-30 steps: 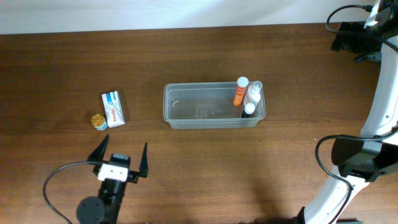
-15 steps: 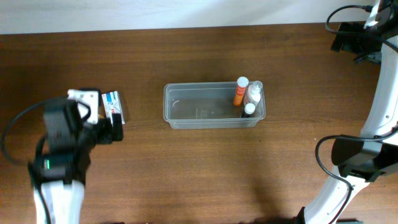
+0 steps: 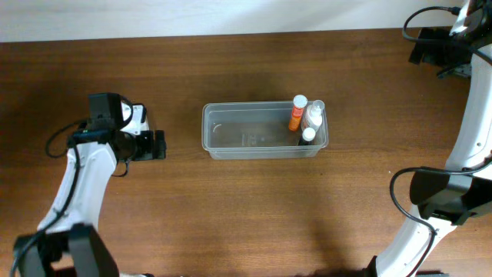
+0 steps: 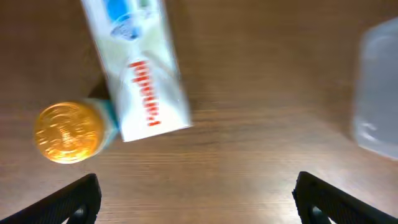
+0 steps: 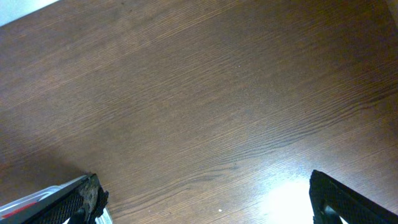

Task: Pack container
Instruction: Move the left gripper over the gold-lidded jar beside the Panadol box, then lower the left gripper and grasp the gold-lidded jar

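The clear plastic container [image 3: 254,132] stands mid-table, and its corner shows at the right of the left wrist view [image 4: 376,93]. An orange bottle [image 3: 297,114], a white bottle [image 3: 314,115] and a dark bottle with a white cap [image 3: 307,136] stand in its right end. A white box with blue and red print [image 4: 146,74] and a gold-lidded jar [image 4: 68,132] lie left of the container. My left gripper [image 4: 199,205] is open and empty, hovering just in front of them, and my left arm [image 3: 115,135] hides them in the overhead view. My right gripper [image 5: 211,202] is open over bare wood.
The right arm [image 3: 442,46] is parked at the far right back corner, its base [image 3: 446,200] at the front edge. The brown wooden table [image 3: 254,215] runs all round the container.
My left arm has swung from the table's front edge up and over the box and the jar, now covering them in the overhead view. The right arm has not moved.
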Motion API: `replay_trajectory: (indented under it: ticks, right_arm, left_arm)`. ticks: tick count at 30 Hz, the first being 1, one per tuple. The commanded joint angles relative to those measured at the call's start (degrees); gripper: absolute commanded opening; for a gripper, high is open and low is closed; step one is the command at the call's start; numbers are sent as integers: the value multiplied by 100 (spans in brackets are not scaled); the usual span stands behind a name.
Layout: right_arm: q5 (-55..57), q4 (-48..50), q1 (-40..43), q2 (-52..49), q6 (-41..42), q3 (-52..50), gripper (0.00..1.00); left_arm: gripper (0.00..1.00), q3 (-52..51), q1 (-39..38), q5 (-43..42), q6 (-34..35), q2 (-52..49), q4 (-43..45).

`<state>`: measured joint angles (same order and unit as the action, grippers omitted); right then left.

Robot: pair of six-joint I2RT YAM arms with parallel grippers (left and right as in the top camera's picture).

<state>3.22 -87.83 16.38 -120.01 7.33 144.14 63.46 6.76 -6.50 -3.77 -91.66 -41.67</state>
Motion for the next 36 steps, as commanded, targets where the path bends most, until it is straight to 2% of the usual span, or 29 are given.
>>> replay_trajectory:
  ticks: [1,10,26,35,36]
  right_arm:
    - [48,17,15,133,22,101,98]
    - [48,17,15,136,20,101,98]
    - [48,17,15,136,22,101,98]
    - [48,17,15,136,22,101,98]
    - [48,17,15,136,22,101,98]
  left_arm:
    - [99,90,280,592,796,-315,164]
    - [99,87,717,610,957,-538,647]
    - [99,44,728,1001,951,-1427,1217]
    - [89,44,728,997,953,-1613,1410]
    - [85,44,728,994,953,-1613,1416]
